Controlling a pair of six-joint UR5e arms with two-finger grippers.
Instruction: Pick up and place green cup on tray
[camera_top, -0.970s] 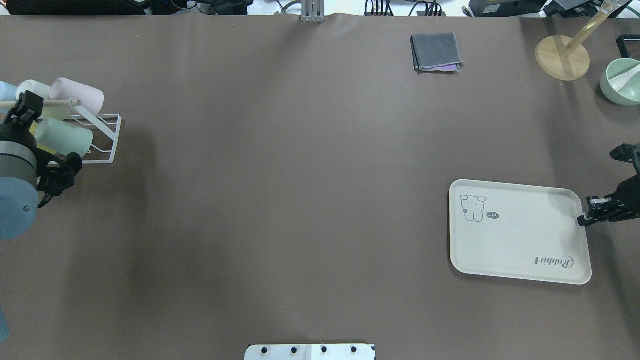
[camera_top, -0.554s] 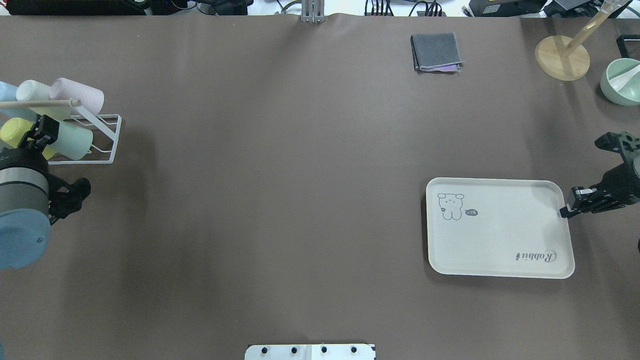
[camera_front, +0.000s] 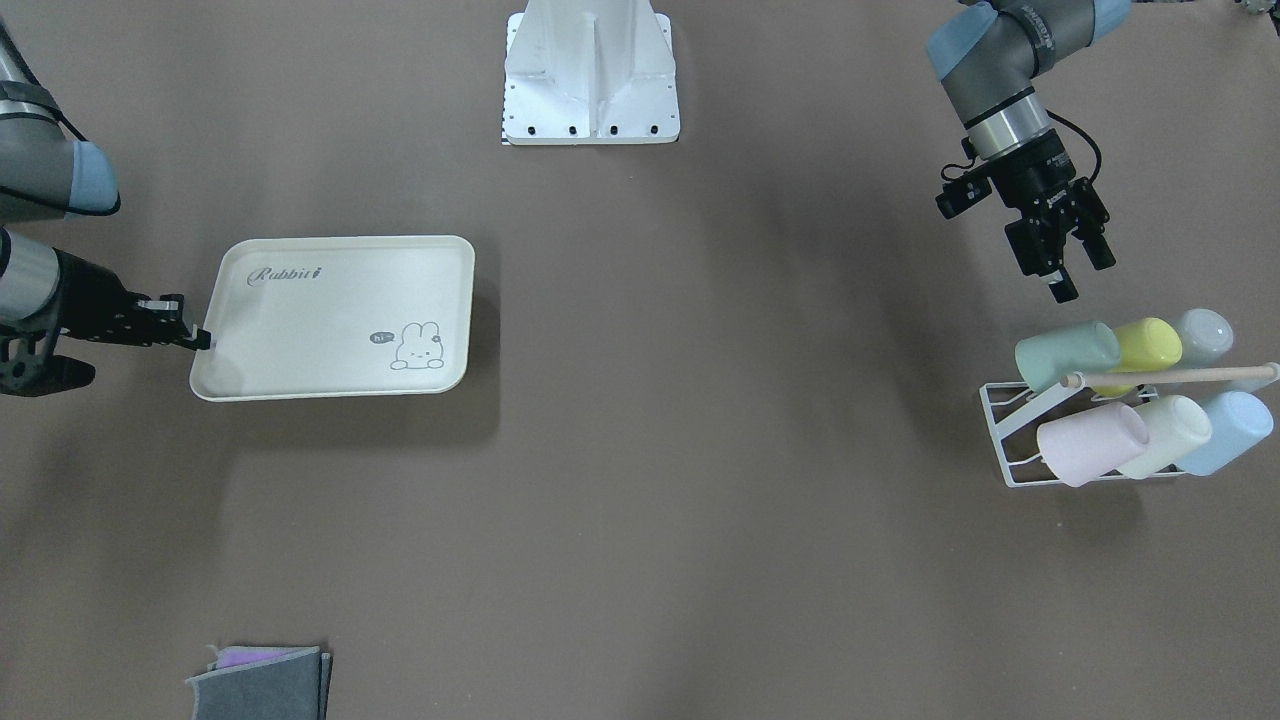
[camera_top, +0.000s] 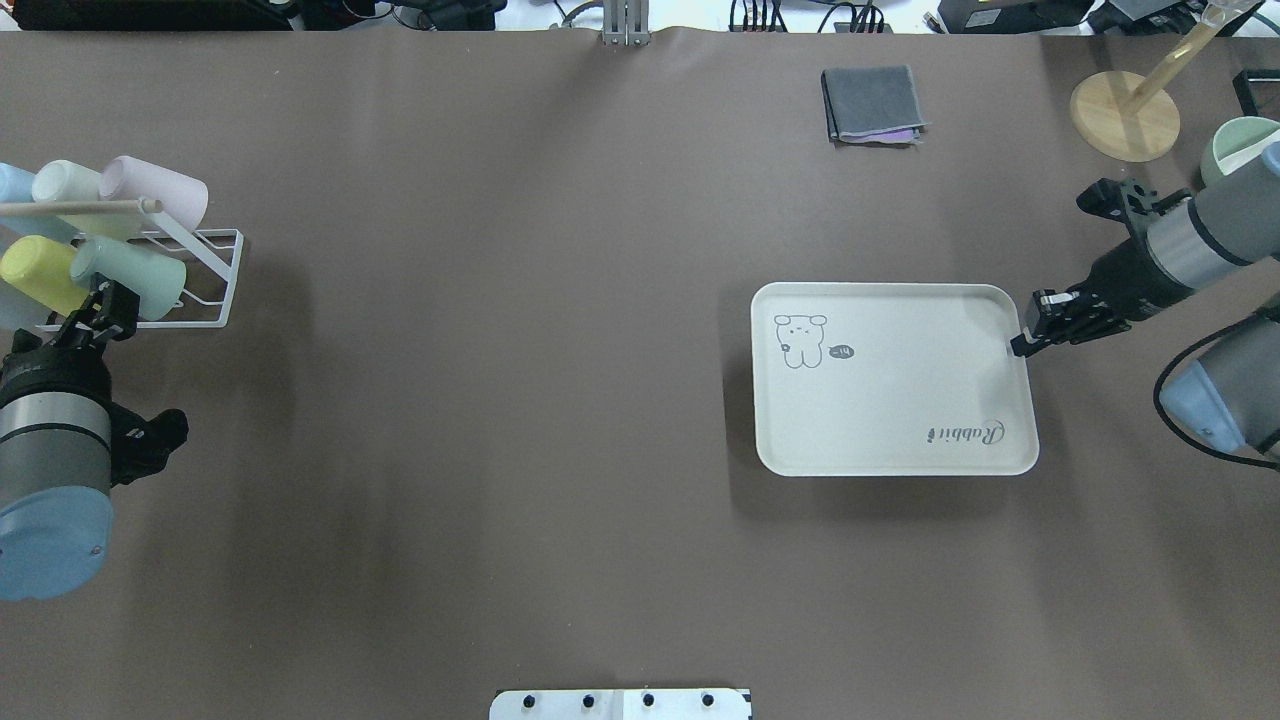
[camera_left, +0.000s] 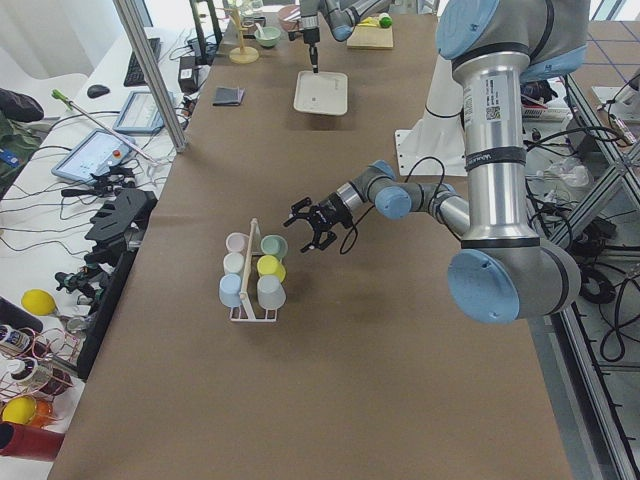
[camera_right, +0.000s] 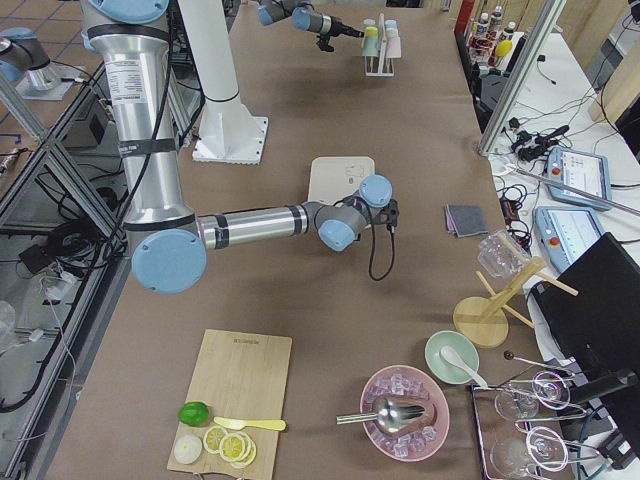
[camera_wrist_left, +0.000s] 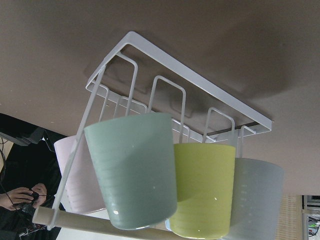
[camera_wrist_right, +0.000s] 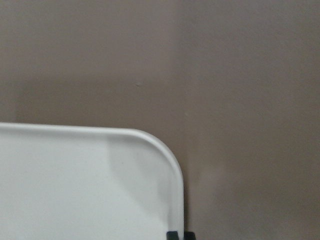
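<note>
The green cup (camera_top: 130, 277) lies on its side in a white wire rack (camera_top: 222, 283) at the table's left end. It also shows in the front view (camera_front: 1065, 355) and close up in the left wrist view (camera_wrist_left: 132, 167). My left gripper (camera_front: 1080, 272) is open and empty, hanging just short of the cup on the robot's side. The cream tray (camera_top: 890, 390) is held a little above the table. My right gripper (camera_top: 1018, 345) is shut on the middle of its right-hand rim. The tray's corner fills the lower left of the right wrist view (camera_wrist_right: 75, 185).
The rack (camera_front: 1000, 420) also holds pink, cream, light blue, yellow and grey-blue cups under a wooden rod. A folded grey cloth (camera_top: 872, 103), a wooden stand (camera_top: 1125, 112) and a green bowl (camera_top: 1235, 150) sit at the far right.
My right gripper has carried the tray leftward and away from the robot. My left gripper has drawn back from over the rack towards the robot.
</note>
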